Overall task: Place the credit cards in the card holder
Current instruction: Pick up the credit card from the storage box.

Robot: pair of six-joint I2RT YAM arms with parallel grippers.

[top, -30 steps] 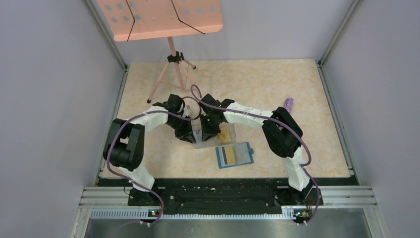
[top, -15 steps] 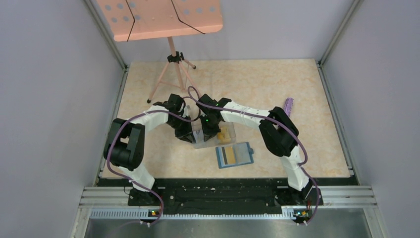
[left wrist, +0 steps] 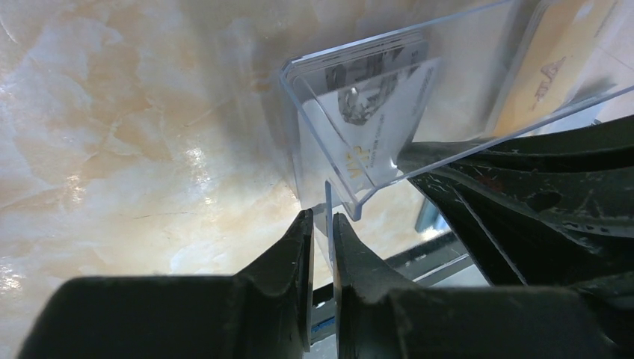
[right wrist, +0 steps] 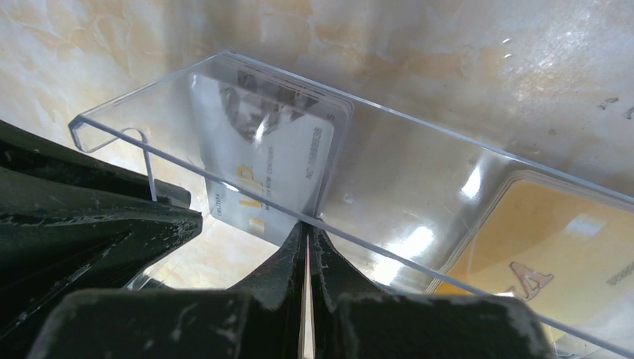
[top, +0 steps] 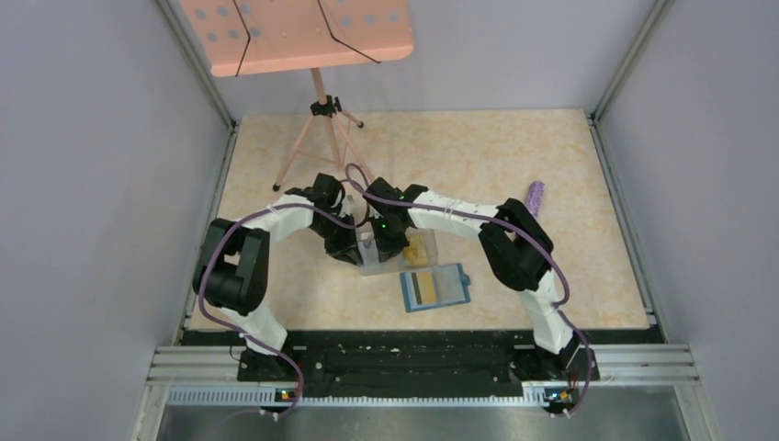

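1. Card holder (top: pixel 439 287): open, just nearer than the clear box (left wrist: pixel 448 90); slotted gold card (top: pixel 423 288) on it.
2. Left gripper (left wrist: pixel 321 238): pinching the box's end wall.
3. Right gripper (right wrist: pixel 307 241): inside the box, clenched on a pale card (right wrist: pixel 262 172).
4. Boxed gold card (right wrist: pixel 553 254): box's far end.

Step, as judged: extracting the pale card. Next: open the right gripper, then close it again.

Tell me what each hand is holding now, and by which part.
Left hand pinches the clear box by the edge of one wall. Right hand is shut at the edge of the pale card; a grip cannot be told.
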